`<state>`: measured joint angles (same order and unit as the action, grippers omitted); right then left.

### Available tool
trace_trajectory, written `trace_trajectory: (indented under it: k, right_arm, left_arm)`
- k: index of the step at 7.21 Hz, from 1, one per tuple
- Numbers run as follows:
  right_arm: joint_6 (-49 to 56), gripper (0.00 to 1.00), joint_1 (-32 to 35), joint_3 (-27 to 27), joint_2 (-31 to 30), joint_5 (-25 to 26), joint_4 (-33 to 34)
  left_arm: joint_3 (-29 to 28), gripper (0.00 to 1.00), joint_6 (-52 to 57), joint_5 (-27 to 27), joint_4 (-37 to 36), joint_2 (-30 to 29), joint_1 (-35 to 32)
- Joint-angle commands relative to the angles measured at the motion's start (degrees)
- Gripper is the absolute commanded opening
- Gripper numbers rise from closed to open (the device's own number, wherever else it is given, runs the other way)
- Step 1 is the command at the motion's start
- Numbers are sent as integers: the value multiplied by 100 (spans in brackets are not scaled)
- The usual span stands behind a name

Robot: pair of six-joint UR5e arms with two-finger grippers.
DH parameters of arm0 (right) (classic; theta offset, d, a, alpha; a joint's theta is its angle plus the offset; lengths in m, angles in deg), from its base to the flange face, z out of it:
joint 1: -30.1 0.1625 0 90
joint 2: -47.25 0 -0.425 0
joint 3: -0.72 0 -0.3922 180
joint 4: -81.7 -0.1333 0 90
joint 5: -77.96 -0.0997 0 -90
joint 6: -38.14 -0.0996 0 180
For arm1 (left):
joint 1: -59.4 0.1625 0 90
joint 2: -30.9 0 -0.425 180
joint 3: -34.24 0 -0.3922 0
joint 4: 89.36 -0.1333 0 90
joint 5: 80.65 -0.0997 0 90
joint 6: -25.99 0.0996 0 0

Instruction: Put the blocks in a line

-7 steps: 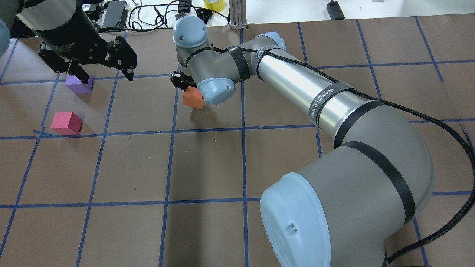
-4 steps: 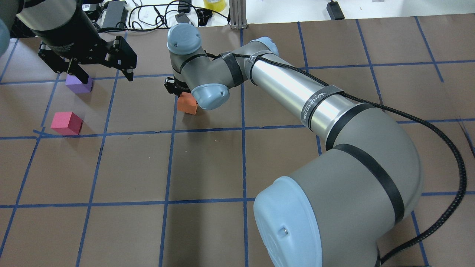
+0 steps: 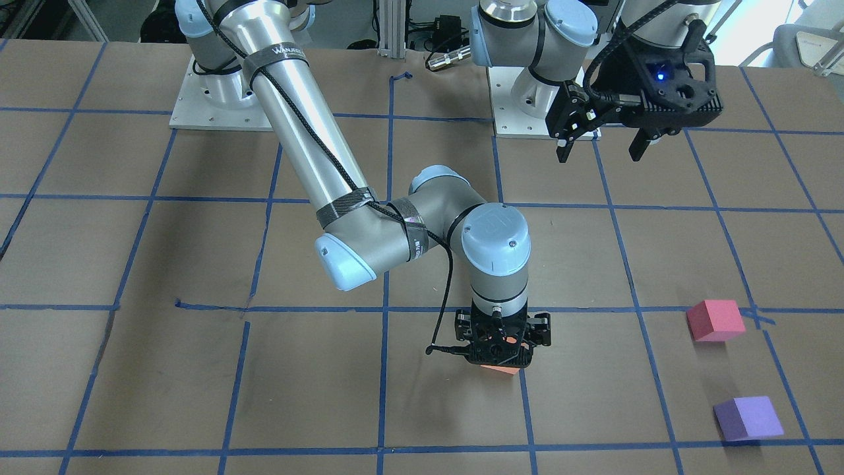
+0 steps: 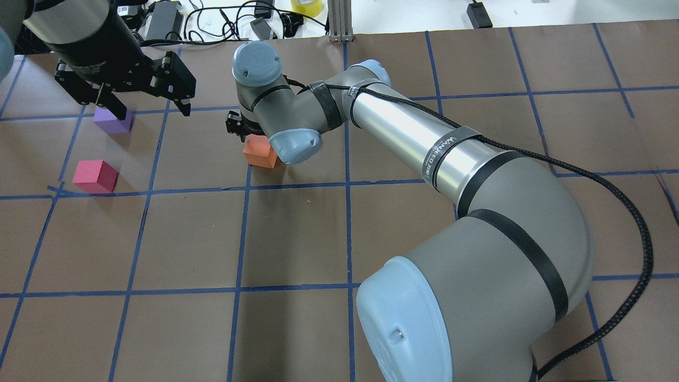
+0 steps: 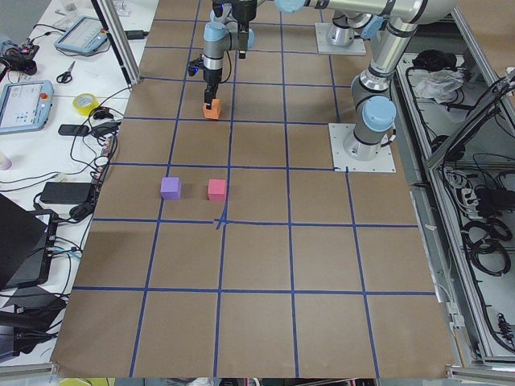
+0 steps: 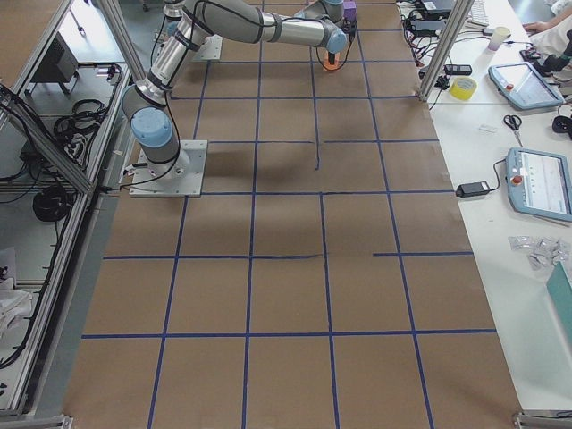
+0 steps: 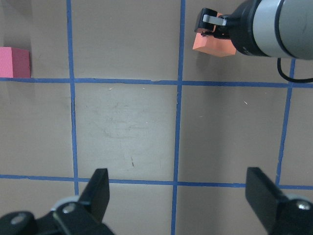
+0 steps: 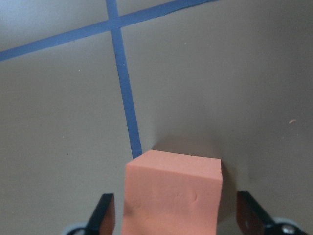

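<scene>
The orange block sits between the fingers of my right gripper, which is opening around it just above the brown table; the wrist view shows the orange block between both pads. The pinkish-red block and the purple block rest on the table at the left, one grid square from the orange one. My left gripper hangs open and empty high above the table, well away from the purple block. Its wrist view shows the pinkish-red block and orange block.
Blue tape lines divide the table into squares. Cables and a power brick, a yellow tape roll and an aluminium post lie along the far edge. The right arm's long silver link spans the middle.
My right gripper has carried the orange block leftward, toward the other two blocks, and slightly nearer. The left gripper and the pink and purple blocks have not moved.
</scene>
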<state>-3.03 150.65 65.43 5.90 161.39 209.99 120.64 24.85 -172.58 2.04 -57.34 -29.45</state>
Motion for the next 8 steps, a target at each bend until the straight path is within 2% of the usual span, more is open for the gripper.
trace_trajectory:
  k: [1, 3, 5, 7, 8]
  right_arm:
    - [-22, 100, 4, 7, -40, -12, 21]
    - [187, 100, -179, 41, -364, 23, -363]
    - [1230, 100, -679, 94, -986, 6, -1423]
    - [2747, 100, -1293, 548, -1453, 33, -1788]
    - [3077, 100, -1610, 934, -1864, 102, -1824]
  left_arm:
    - [0, 100, 0, 0, 0, 0, 0]
    - [0, 100, 0, 0, 0, 0, 0]
    - [0, 100, 0, 0, 0, 0, 0]
    - [0, 100, 0, 0, 0, 0, 0]
    - [0, 100, 9, 0, 0, 0, 0]
